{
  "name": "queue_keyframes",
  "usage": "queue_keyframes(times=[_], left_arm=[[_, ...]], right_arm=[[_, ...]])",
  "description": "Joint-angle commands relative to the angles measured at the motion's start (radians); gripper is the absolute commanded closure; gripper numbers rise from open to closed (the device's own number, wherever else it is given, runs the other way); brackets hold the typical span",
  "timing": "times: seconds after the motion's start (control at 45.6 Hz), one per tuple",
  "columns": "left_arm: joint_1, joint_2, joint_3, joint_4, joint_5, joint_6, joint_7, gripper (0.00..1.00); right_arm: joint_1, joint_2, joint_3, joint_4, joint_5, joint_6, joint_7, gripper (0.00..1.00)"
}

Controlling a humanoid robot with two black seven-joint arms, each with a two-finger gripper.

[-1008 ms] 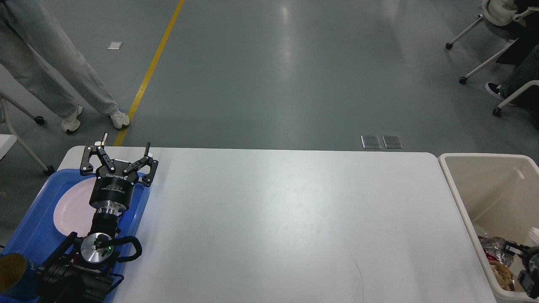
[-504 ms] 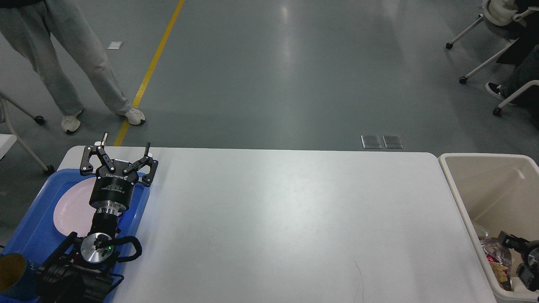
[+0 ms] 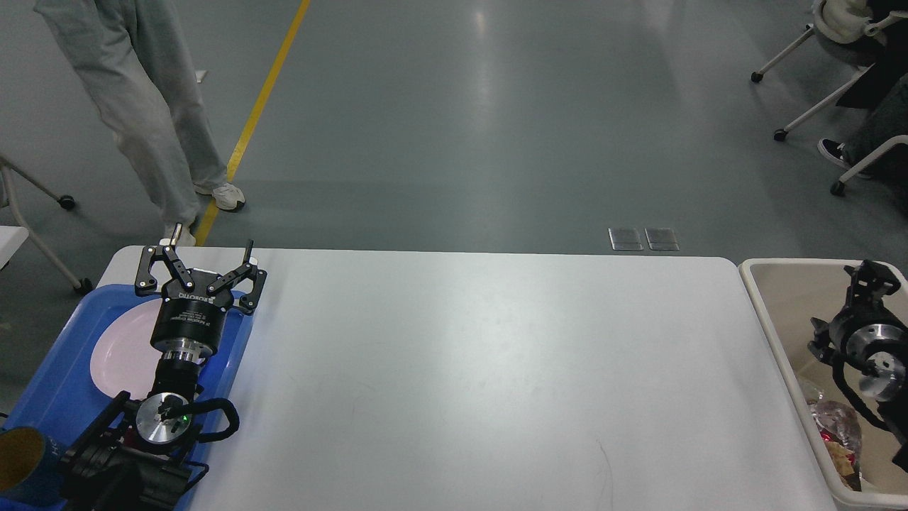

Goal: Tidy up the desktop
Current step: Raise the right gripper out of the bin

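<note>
White counter (image 3: 496, 369), blue tray (image 3: 57, 369) holding a pale pink plate (image 3: 120, 351), beige bin (image 3: 780, 333), black tools, yellow floor line (image 3: 266, 92).

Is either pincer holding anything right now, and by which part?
Left pincer is open and empty above the blue tray. Right pincer, over the beige bin, is also open and empty.

Desktop (image 3: 496, 369): large white rectangular top, rounded corners, smooth (faint scuffs), lying flat, spanning view.
</note>
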Motion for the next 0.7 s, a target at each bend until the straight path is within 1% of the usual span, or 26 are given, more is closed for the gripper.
queue_keyframes(times=[0.0,0.022,0.066,0.131,0.175,0.241,0.351,0.679], left_arm=[[0.0,0.0,0.0,0.0,0.0,0.0,0.0,0.04],[0.0,0.0,0.0,0.0,0.0,0.0,0.0,0.04],[0.0,0.0,0.0,0.0,0.0,0.0,0.0,0.04],[0.0,0.0,0.0,0.0,0.0,0.0,0.0,0.04],[0.0,0.0,0.0,0.0,0.0,0.0,0.0,0.04],[0.0,0.0,0.002,0.0,0.0,0.0,0.0,0.04],[0.0,0.0,0.0,0.0,0.0,0.0,0.0,0.04],[0.0,0.001,0.0,0.0,0.0,0.0,0.0,0.04]], right_arm=[[-0.109,0.023,0.313,0.176,-0.007,0.037,0.004,0.0],[-0.15,0.035,0.378,0.227,-0.007,0.073,0.004,0.0],[-0.198,0.04,0.43,0.264,-0.017,0.139,0.002,0.0],[-0.244,0.057,0.512,0.313,-0.104,0.276,0.004,0.0],[-0.263,0.095,0.574,0.33,-0.163,0.348,0.004,0.0],[-0.29,0.167,0.664,0.331,-0.236,0.411,0.004,0.0],[-0.313,0.221,0.691,0.333,-0.296,0.439,0.005,0.0],[-0.318,0.224,0.697,0.325,-0.295,0.44,0.022,0.0]])
